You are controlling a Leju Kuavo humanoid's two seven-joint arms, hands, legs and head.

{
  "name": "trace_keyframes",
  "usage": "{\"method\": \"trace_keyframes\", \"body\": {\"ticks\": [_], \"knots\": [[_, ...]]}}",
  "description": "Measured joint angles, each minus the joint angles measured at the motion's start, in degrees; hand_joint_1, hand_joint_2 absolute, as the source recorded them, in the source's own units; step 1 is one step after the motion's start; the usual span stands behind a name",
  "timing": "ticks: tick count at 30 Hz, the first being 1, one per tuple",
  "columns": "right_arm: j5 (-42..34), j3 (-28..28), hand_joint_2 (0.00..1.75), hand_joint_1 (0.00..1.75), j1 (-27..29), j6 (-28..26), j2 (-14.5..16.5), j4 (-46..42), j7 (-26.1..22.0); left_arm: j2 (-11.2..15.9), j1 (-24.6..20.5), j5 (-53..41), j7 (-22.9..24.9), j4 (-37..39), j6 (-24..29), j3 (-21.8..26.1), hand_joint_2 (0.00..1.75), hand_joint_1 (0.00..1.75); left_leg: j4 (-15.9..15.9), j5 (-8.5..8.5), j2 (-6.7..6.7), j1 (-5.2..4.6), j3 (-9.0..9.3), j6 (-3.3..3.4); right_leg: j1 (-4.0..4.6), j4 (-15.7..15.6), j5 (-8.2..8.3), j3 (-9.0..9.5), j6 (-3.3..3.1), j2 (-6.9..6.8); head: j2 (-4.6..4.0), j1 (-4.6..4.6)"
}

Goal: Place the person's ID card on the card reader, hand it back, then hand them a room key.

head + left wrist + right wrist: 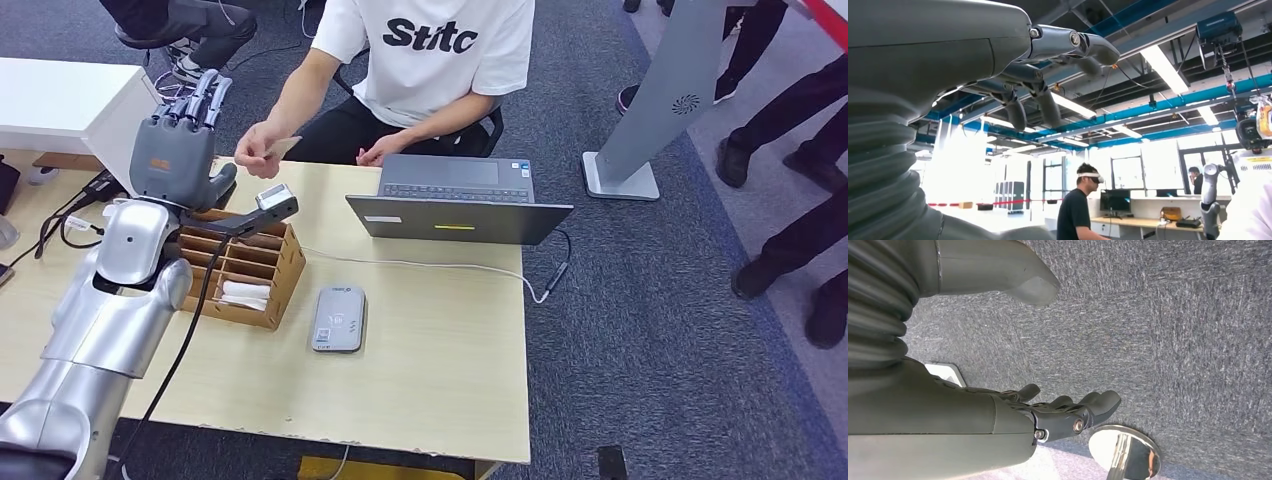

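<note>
My left hand is raised above the table's far left part, fingers up and spread, nothing in it; the left wrist view shows its dark fingers apart against a ceiling. A seated person in a white shirt holds a pale ID card in a hand just right of my left hand, not touching it. The grey card reader lies flat on the table near the middle. A cardboard slotted box with white key cards stands left of the reader. My right hand hangs over grey carpet, fingers loosely apart, empty.
An open grey laptop stands at the table's far side, its white cable trailing across the top behind the reader. Black cables lie at the left edge. A grey stand and other people's legs are on the carpet to the right.
</note>
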Motion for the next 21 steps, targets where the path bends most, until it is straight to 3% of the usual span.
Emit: {"method": "trace_keyframes", "body": {"ticks": [8, 21], "knots": [[-0.3, -0.3, 1.75, 0.0, 0.0, 0.0, 0.0, 0.0, -0.1, 0.1, 1.9, -2.3, 0.7, 0.0, 0.5, 0.2, 1.75, 0.0, 0.0, 0.0, 0.0, 0.0, -0.01, 0.0, 0.0, 0.0, 0.0, 0.0, 0.0, 0.0, 0.0, 0.0], [-1.5, -1.6, 1.75, 0.0, 0.7, 0.0, 0.0, 0.0, -1.1, 0.2, 6.1, 0.8, -3.1, -3.9, -3.3, 0.7, 1.75, 0.0, 0.0, -0.01, 0.0, 0.0, 0.0, 0.0, 0.0, 0.0, 0.0, 0.0, 0.0, 0.0, 0.0, -0.01]]}}
